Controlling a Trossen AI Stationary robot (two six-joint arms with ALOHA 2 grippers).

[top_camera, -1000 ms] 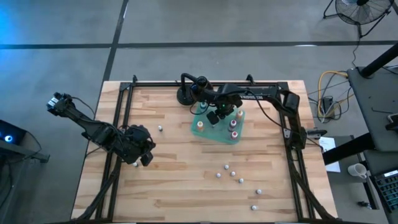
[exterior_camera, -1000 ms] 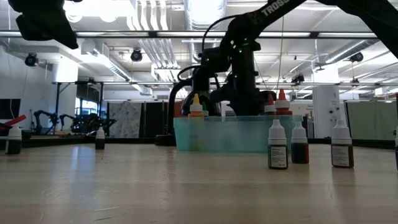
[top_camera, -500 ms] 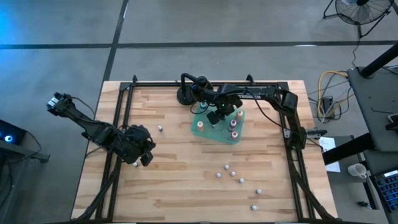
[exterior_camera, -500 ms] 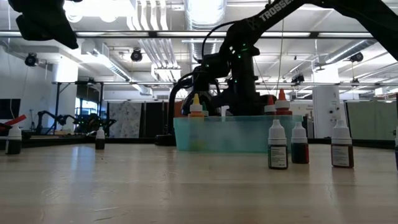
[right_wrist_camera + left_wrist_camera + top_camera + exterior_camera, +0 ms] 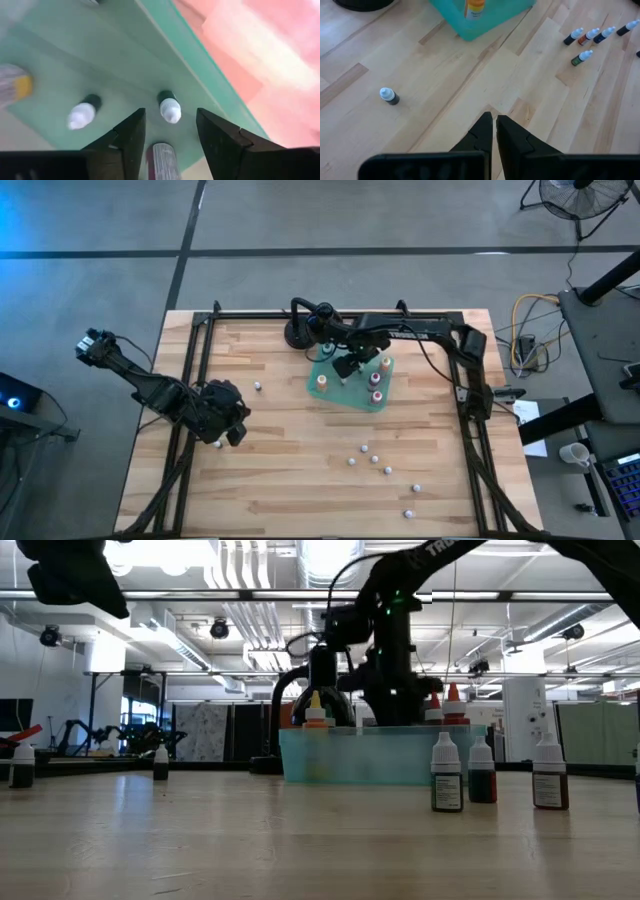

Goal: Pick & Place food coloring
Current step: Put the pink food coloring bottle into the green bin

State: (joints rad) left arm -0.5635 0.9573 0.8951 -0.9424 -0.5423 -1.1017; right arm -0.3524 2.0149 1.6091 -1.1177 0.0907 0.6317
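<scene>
On the near part of the worktop (image 5: 290, 470), a loose group of food coloring bottles (image 5: 375, 459) is seen standing upright, spread from the middle towards the right near corner; in the low view three of them (image 5: 447, 774) are lined up in front of the teal bin (image 5: 380, 753), well apart from it; each has a white cap and a dark label. At the left side the left gripper (image 5: 493, 131) is held high over bare wood, its jaws pressed together with nothing between them; a single bottle (image 5: 257, 387) with a white cap is found just beyond it, and in the left wrist view that bottle (image 5: 388, 96) is seen alone on the boards; another small bottle (image 5: 20, 765) is seen at the far left in the low view. Farther back, the translucent green bin (image 5: 350, 385) is set near the middle of the worktop and bottles are stood inside it, among them an orange-capped one (image 5: 322, 380) and pink-capped ones (image 5: 376, 394). The right gripper (image 5: 167, 131) is poised over the bin's interior with its jaws spread; nothing is pinched between them; two white-tipped bottles (image 5: 170, 106) are seen below on the bin floor, and a pinkish bottle (image 5: 162, 161) lies between the jaws without being touched. Behind the bin a black round-based stand (image 5: 298, 333) is placed at the far edge.
</scene>
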